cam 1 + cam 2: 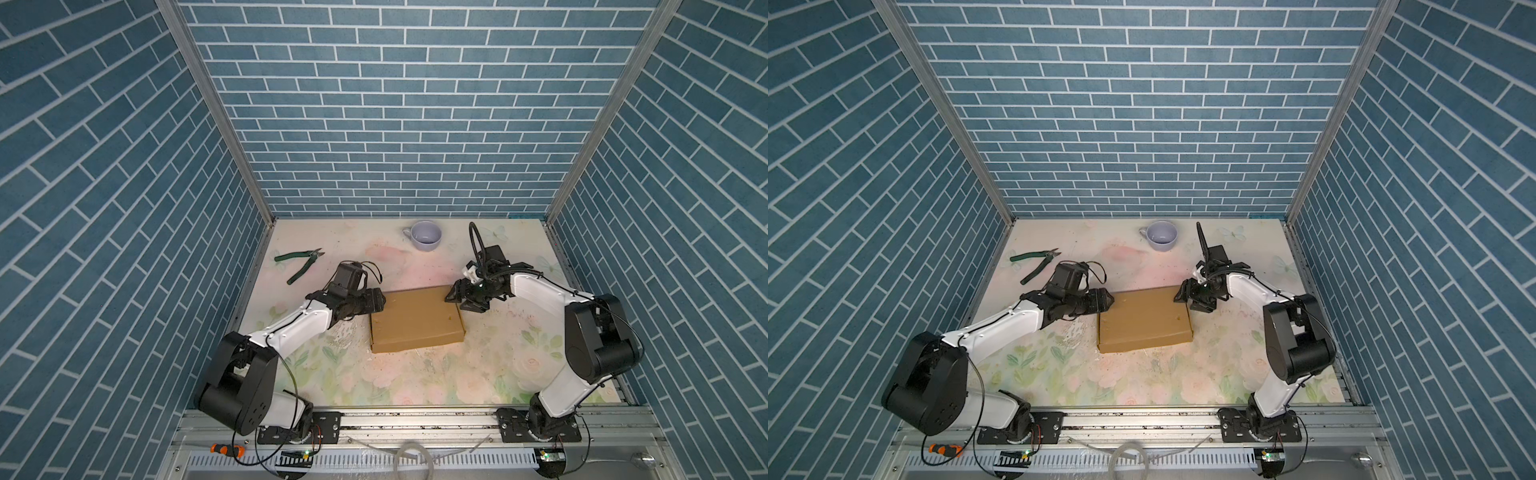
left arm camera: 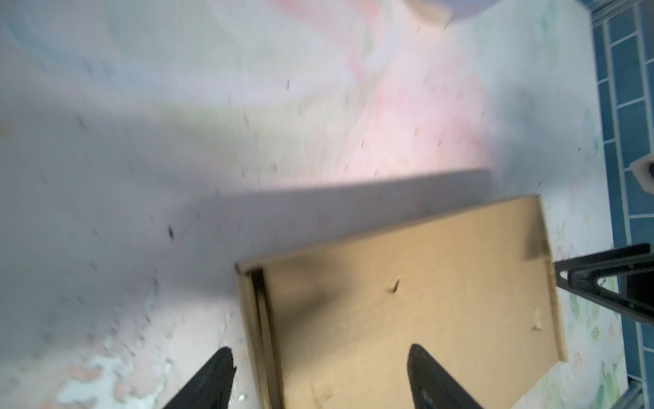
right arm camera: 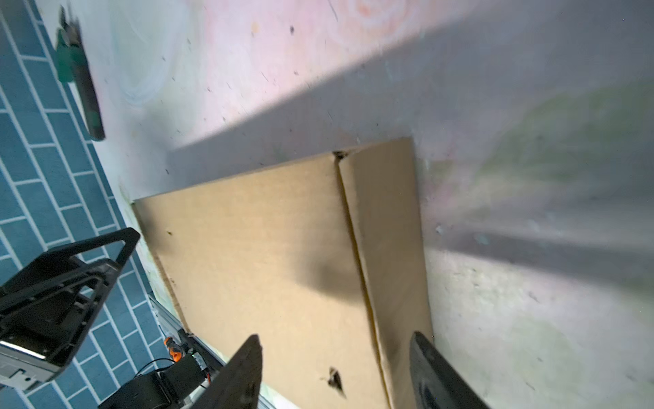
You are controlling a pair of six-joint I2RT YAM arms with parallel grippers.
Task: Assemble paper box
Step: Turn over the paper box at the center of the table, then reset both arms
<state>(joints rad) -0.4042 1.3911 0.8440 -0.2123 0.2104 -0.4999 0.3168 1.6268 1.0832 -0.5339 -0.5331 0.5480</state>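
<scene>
**Item 1, paper box** [image 1: 417,320]. We logged it as a shallow, closed brown cardboard rectangle. It lay flat at about the middle of the floral table [image 1: 374,382], with its top panel down and its side walls standing in both top views.

**Condition.** We judged the assembly all but finished, since no loose flap stood up. The left wrist view showed a dark slot along one short edge, and the right wrist view showed a fold seam [image 3: 357,255] running beside the opposite edge. Both wrist pictures were blurred, so we could not tell whether the last tabs were fully seated. At most a final press or check seemed left.

**Item 2, left gripper** [image 1: 380,304]. It sat at the box's 10 o'clock corner. Its claw was released, fingers spread either side of the short edge and clamping nothing.

**Item 3, right gripper** [image 1: 451,296]. It sat at the box's 1 o'clock corner. It too was released, fingers apart over the seam edge and holding nothing.

**Item 4, cup** [image 1: 424,235]. Pale lilac, at 12 o'clock from the box, well apart from it and near the back wall.

**Item 5, green-handled cutters** [image 1: 299,264]. At 10 o'clock, beyond the left gripper.
</scene>
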